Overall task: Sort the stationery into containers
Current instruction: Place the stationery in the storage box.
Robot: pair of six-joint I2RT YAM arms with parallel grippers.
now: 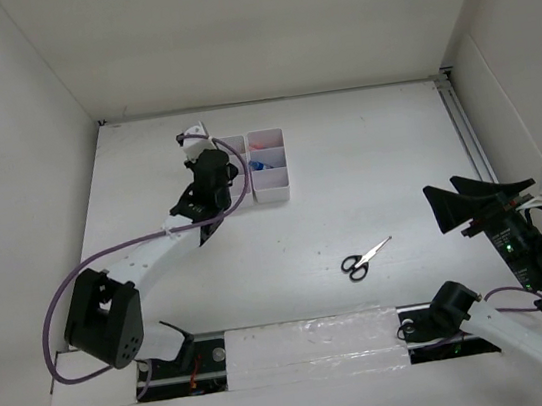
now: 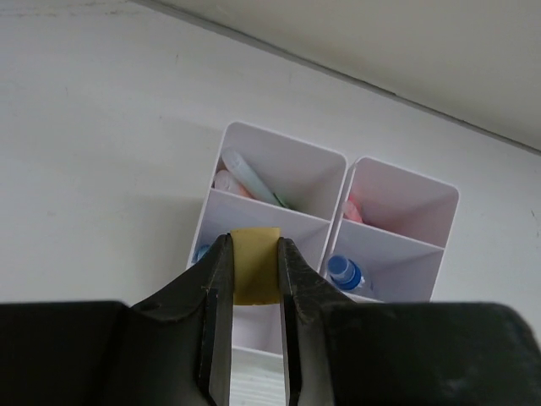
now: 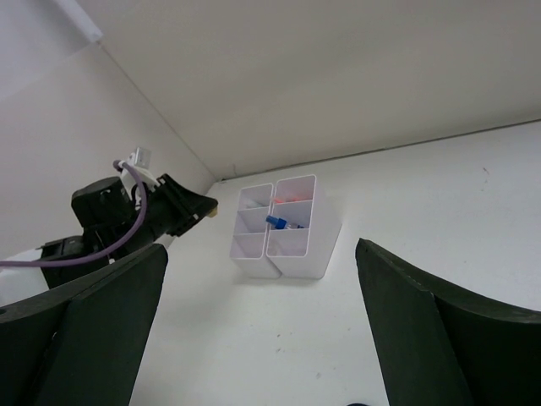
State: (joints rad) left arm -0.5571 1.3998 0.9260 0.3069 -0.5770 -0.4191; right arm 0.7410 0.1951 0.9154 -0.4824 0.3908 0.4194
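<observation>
Two white organiser trays [image 1: 274, 194] stand side by side at the table's back middle, forming a 2x3 grid; they also show in the left wrist view [image 2: 397, 182] and the right wrist view [image 3: 308, 254]. My left gripper [image 2: 254, 254] is shut on a tan eraser [image 2: 255, 264] and holds it above the left tray's middle compartment. A blue-capped bottle [image 2: 345, 272] lies in the right tray's middle compartment. Pink and pale green items [image 2: 245, 178] sit in the far compartments. Black-handled scissors [image 1: 364, 259] lie on the table. My right gripper [image 1: 473, 203] is open and empty at the far right.
White walls enclose the table on three sides. A metal rail [image 1: 467, 130] runs along the right edge. The left arm [image 1: 148, 261] stretches from its base toward the trays.
</observation>
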